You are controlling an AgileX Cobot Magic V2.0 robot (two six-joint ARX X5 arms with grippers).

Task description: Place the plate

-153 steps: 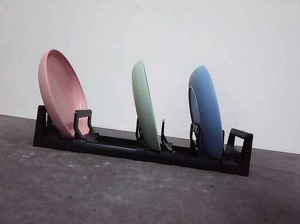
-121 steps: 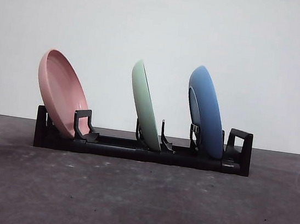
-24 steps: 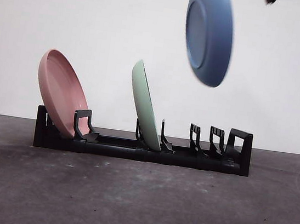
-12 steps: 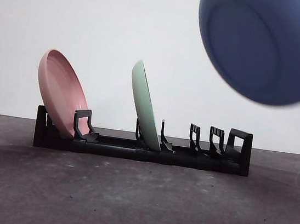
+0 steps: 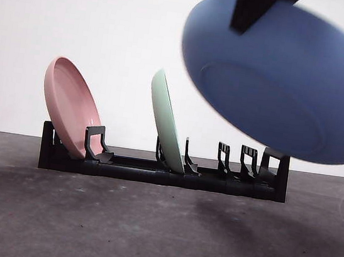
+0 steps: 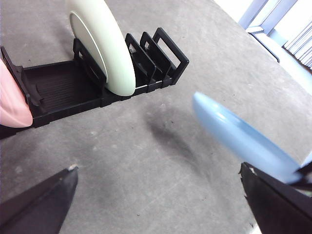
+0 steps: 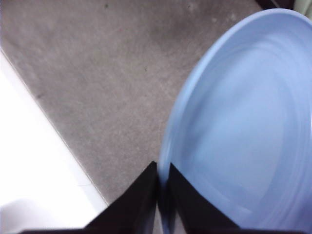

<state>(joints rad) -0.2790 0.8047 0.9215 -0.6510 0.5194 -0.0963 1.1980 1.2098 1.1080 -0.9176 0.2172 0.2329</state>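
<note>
blue plate [image 5: 285, 86]: out of its slot at the right end of the rack [image 5: 160, 168], now held in the air, lower, nearer and flatter than half a second ago | right gripper [image 7: 162, 187]: now clamps its rim | left gripper [image 6: 156, 195]: black tip now at top corner, front view

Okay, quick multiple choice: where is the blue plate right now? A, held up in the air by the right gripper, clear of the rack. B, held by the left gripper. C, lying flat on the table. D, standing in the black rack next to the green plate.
A: the right gripper pinches the rim of the blue plate, which hangs above the table, while the black rack holds only the pink plate and the green plate.
</note>
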